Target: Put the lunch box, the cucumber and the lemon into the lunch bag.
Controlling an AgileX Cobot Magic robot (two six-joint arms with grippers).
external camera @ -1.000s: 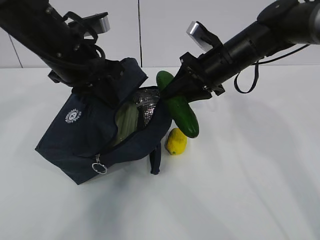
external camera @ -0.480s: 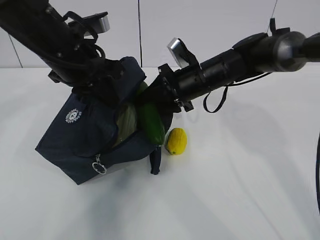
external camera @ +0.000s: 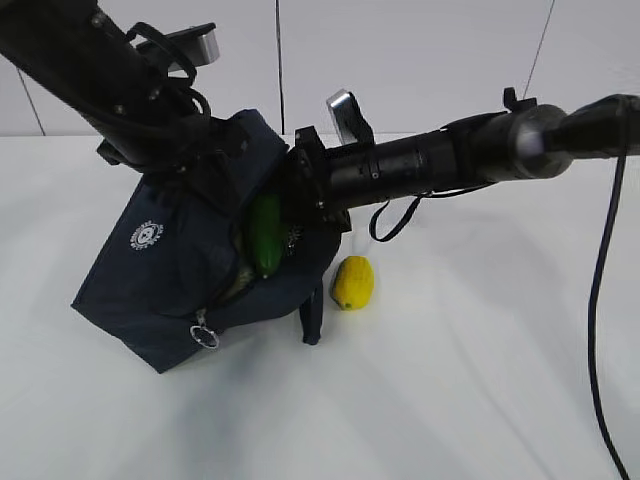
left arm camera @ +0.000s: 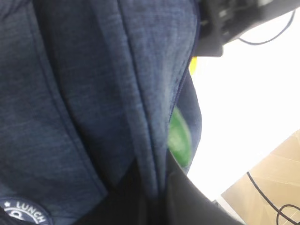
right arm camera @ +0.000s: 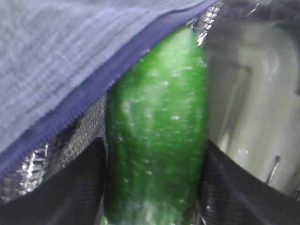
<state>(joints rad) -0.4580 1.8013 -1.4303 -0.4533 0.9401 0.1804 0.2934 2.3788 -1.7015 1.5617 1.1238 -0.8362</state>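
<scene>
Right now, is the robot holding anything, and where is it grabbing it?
The right gripper pinches the cucumber by its sides, near its rear end, tip inside the lunch bag. The left gripper seems to hold the bag's top fabric; its fingers are hidden.

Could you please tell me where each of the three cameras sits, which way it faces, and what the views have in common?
Exterior: in front of the table, slanting down at the bag, cucumber and lemon; both arms show.
Left wrist: pressed close to the bag's navy fabric, a sliver of cucumber beyond; dark parts at the bottom edge, perhaps the left pincer.
Right wrist: looks along the right pincer into the bag's opening; its fingers flank the cucumber, the lunch box beside it.
Shared: all three show the cucumber and bag.
</scene>
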